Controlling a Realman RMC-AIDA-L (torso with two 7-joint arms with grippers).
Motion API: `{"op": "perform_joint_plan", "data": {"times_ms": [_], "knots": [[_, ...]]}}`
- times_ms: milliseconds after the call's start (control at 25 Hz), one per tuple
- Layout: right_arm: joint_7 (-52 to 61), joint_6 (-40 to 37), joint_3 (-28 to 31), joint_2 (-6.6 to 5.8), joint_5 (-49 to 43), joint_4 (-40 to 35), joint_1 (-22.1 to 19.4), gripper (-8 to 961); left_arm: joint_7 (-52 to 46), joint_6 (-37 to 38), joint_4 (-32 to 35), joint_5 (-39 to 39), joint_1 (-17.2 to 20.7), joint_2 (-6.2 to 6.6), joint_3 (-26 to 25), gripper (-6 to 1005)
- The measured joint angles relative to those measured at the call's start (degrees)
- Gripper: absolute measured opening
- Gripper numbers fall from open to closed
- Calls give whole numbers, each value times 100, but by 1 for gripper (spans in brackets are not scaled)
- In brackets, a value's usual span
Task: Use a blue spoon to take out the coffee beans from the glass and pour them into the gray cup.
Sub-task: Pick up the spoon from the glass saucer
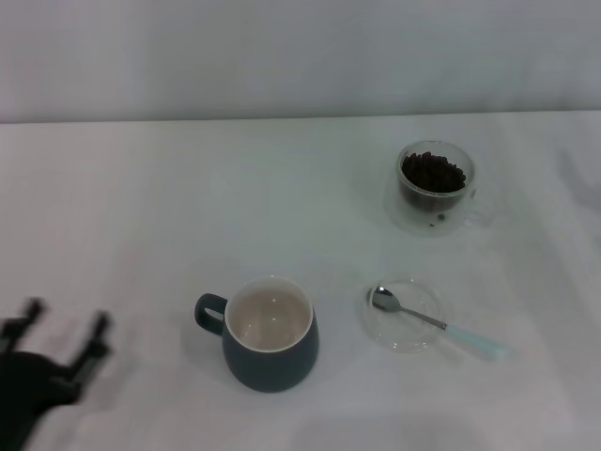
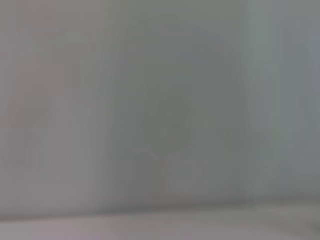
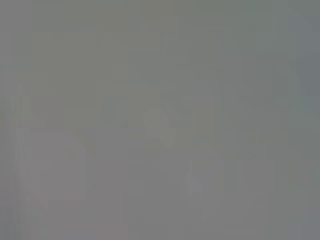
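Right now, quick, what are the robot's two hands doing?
Left gripper: open, holding nothing, low at the table's near left edge.
Right gripper: not in any picture, so it cannot be told.

The left gripper (image 1: 64, 324) sits low at the near left corner of the scene, its two dark fingers (image 1: 98, 329) spread apart and pointing toward the far side, holding nothing, while the right arm and its gripper appear in none of the views.
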Motion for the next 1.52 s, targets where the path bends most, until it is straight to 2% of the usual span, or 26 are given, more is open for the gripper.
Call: {"op": "perform_joint_plan", "data": {"times_ms": [160,320,360,520,680,800,1120,1400,1520], "knots": [[1128,-493,-146,-16,-7,135,-609,855,-21,485,-160,-1081,93,3,3,841],[1813,-1509,-270,-26,-10,812,-1137,854,-214,609,-396,-2110,-106,26,-3,839],[1874,-1780,-322,-33,-9,1039,-1249,854,-463,640,-630,-2462,-301,33,-9,838],[1849,-2521,-598,-31,-15,1998,-1564,853,-734,615,-931,-2616,-520,34,-7,835],[1523,-2855,-730,-22,-47,2998,-1654,850,-771,590,-1168,-2636,-700,27,-3,834],[1424,-3017,-738,-21,-252,3436,-1663,846,-779,590,-1180,-2617,-765,35,27,834],[909,-2949,-592,4,-813,3976,-1635,842,-782,590,-1134,-2612,-802,17,47,834],[749,-1999,31,7,-1779,3958,-1625,840,-791,591,-1107,-2616,-882,-5,53,835],[746,-1832,125,7,-2003,3949,-1632,840,-792,592,-1087,-2617,-925,-5,55,835]]}}
